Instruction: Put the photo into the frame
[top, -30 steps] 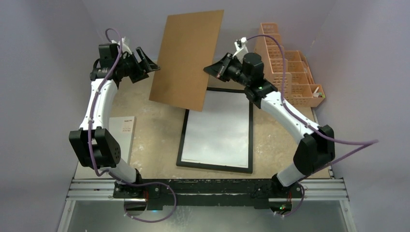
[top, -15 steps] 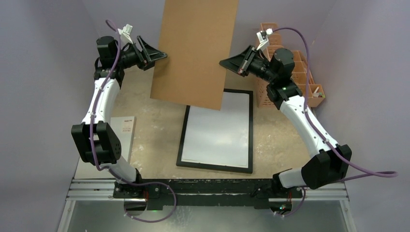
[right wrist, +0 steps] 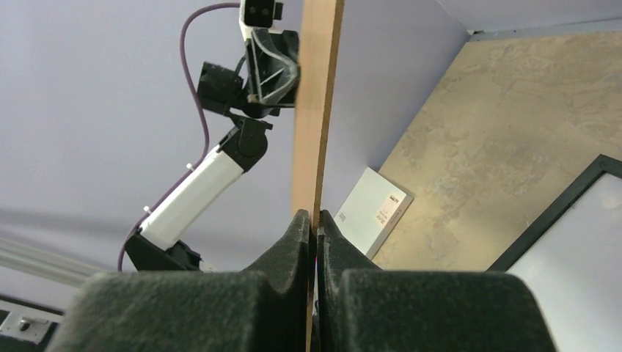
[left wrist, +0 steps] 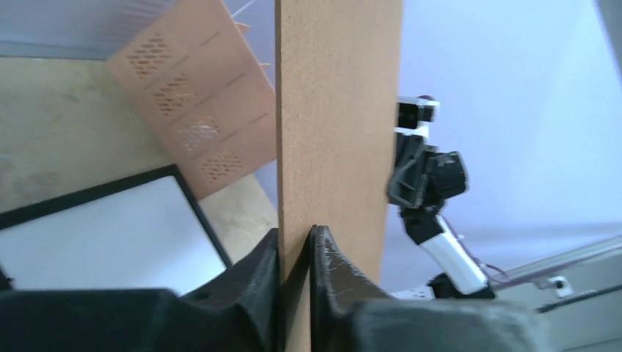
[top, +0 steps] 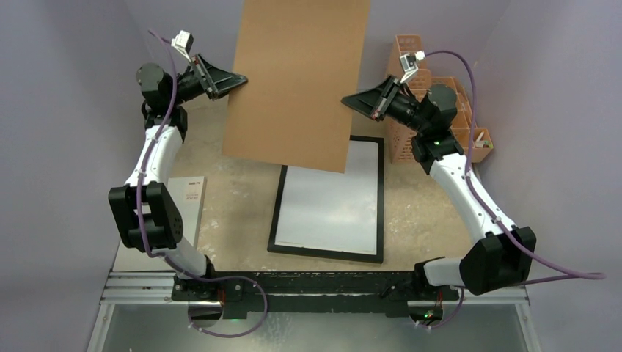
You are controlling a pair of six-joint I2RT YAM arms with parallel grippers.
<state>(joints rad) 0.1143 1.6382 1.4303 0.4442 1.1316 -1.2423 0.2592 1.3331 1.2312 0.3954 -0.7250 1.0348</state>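
A plain brown backing board (top: 297,81) hangs tilted above the far half of the table, held at both side edges. My left gripper (top: 236,77) is shut on its left edge; in the left wrist view the two fingers (left wrist: 295,233) press against either face of the board (left wrist: 337,110). My right gripper (top: 348,99) is shut on the right edge, its pads (right wrist: 315,216) pinching the thin board (right wrist: 317,88). The black frame (top: 326,254) lies flat below with its glossy pane facing up, partly covered by the board. The photo is out of view.
A peach mesh organizer (top: 447,125) stands at the back right, just behind the right wrist. A white box with small print (top: 189,202) lies flat near the left arm. Purple walls close in on both sides.
The right arm has lifted the board higher and more upright. The left gripper, open beside the left edge before, has closed onto it.
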